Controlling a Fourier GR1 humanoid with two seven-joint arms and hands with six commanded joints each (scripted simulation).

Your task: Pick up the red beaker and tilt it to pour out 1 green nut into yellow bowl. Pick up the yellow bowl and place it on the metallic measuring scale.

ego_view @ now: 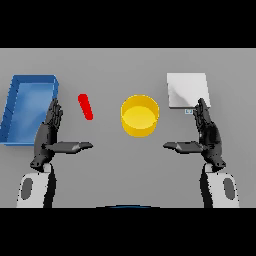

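No writing is readable. Left hand (48,135) and right hand (207,134) hover spread, thumbs inward. Red beaker (85,106) lies left of yellow bowl (140,115); metallic scale (187,90) far right; blue tray (27,107) left.

table (125,165): matt grey, smooth, even tone
beaker (85,106): left of centre; glossy red, plastic look
bowl (140,115): centre; smooth yellow, plastic look, slight sheen inside
scale (187,90): upper right; pale metallic plate, soft brushed sheen
tray (15,107): upper left; smooth blue, plastic look
hands (48,137) (206,134): dark, matt, faint highlights on fingers
forearms (35,190): white and grey, smooth hard shell
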